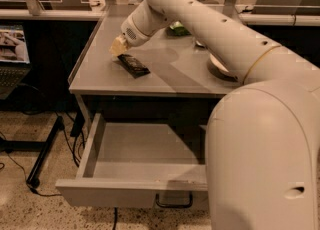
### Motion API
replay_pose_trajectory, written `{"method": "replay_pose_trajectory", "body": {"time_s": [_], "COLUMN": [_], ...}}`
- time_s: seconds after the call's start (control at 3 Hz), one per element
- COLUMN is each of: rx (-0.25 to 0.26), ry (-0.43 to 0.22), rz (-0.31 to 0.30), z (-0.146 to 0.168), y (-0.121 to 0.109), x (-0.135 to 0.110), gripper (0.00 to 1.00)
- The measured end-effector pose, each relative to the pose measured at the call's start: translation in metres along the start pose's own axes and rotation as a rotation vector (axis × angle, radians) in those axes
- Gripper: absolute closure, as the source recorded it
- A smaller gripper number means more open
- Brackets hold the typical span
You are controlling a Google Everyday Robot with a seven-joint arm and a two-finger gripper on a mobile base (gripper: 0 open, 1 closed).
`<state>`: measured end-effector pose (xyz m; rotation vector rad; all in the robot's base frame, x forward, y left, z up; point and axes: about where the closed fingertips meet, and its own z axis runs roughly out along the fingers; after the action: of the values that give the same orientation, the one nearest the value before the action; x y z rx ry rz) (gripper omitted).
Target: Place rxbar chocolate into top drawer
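Note:
The rxbar chocolate, a small flat black bar, has its far end lifted off the grey tabletop near its left side. My gripper holds the bar's far end in its yellowish tip. The top drawer stands pulled open below the table. Its grey inside shows nothing in it, and its wire handle is at the front. My arm's large white body hides the drawer's right part.
A green crinkled bag lies at the back of the table, partly behind my arm. A round pale object sits to the right under the arm. A black stand leg and cables lie on the floor to the left.

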<state>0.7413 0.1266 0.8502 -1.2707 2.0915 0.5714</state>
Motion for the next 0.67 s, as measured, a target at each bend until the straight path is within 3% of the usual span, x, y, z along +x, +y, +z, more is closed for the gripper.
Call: {"method": "replay_pose_trajectory", "body": {"time_s": [0.33,0.67], "rx": [-0.232,-0.412], "ry": [-0.079,-0.199], "rz": [-0.053,-0.120], "z": [0.003,-0.037], "y": [0.014,0.028], "x": [0.005,-0.007], "gripper": [1.00,1.00]}}
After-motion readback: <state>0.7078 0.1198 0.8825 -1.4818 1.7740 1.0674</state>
